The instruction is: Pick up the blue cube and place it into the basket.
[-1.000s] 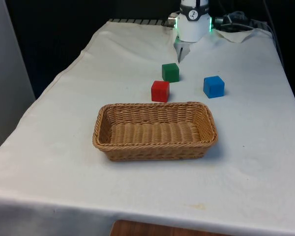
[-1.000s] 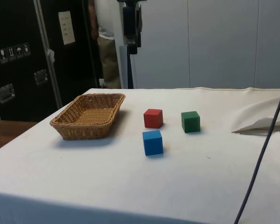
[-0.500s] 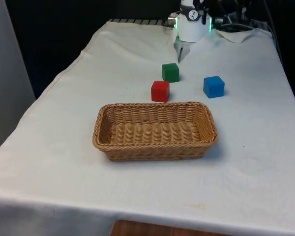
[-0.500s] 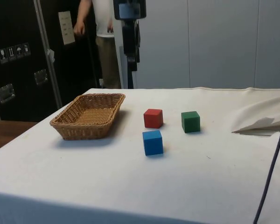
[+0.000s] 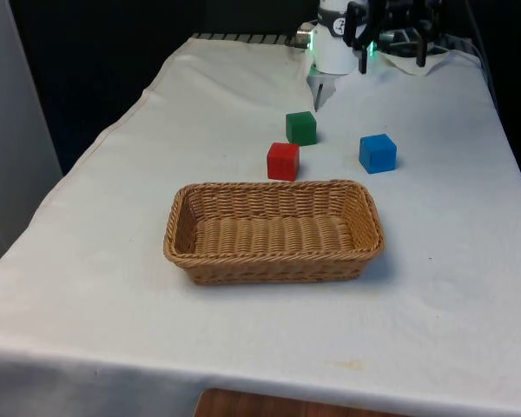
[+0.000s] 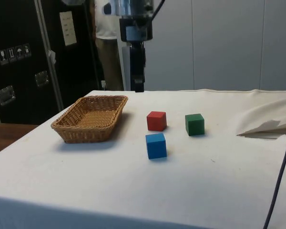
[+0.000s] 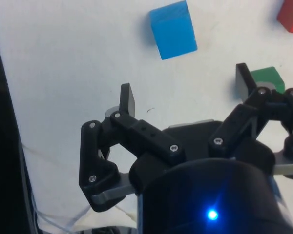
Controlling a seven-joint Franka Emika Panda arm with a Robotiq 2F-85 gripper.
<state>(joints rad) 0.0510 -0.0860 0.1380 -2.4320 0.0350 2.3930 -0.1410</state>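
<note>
right, biggest first: basket (image 5: pixel 274 231) sits mid-table, nothing in it. my gripper (image 7: pixel 184 90) hangs high over the cloth (image 5: pixel 113 217) w/ fingers (image 7: pixel 127 99) spread wide, holding nothing. blue cube (image 5: pixel 378 153) rests on the cloth beyond the basket, toward the front view's right, apart from the red cube (image 5: pixel 283 161) & green cube (image 5: pixel 301 128).

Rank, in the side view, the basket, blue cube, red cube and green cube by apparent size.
1. basket, clearly largest.
2. blue cube, slightly bigger, but nearest the camera.
3. red cube and green cube: alike, no ranking.
</note>
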